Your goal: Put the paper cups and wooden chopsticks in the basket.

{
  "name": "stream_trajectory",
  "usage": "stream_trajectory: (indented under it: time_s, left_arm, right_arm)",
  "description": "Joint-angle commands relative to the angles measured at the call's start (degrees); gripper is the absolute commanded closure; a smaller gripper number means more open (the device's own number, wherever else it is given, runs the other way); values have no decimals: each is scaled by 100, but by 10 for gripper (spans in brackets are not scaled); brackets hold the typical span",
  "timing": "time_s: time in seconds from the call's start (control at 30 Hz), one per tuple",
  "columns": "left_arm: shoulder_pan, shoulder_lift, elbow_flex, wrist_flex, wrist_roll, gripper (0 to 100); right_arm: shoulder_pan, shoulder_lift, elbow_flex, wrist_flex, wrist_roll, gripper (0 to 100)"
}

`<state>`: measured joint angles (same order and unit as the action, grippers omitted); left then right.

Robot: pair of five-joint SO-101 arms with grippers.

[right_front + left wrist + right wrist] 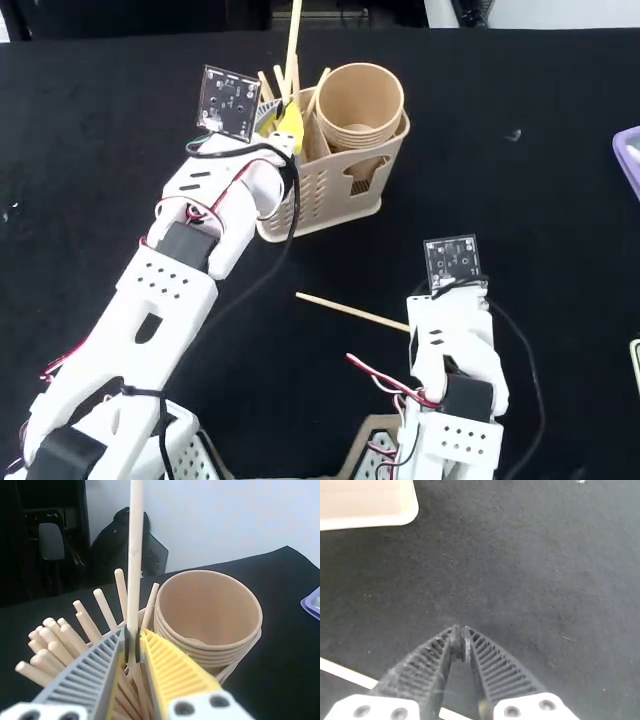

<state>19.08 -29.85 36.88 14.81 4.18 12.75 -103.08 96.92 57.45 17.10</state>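
Basket (pixel 330 195): stacked paper cups (pixel 360 100), chopsticks (pixel 55 645). Left tool (pixel 132 650) pinching upright chopstick (pixel 135 555) above it. Right tool (pixel 458 642) pressed together, near loose chopstick (pixel 350 312) on black surface (pixel 520 220).

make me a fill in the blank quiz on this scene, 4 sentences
1. The left gripper holds a chopstick ____ over the basket.
2. The paper cups sit stacked ____ the basket.
3. The loose chopstick lies on the table beside the ____ arm.
4. The right gripper is ____ with nothing in it.
Missing words: upright; inside; right; shut.
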Motion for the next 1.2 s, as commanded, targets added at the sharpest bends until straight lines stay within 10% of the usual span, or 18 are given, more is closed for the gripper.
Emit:
stream_trajectory:
  time_s: [0.0,1.17]
  left_arm:
    - [242,79,207,9,70,967]
    - [303,70,-303,53,70,880]
  right_arm:
    - [-44,-453,-31,-9,-53,984]
    - [-44,-453,-31,0,-53,984]
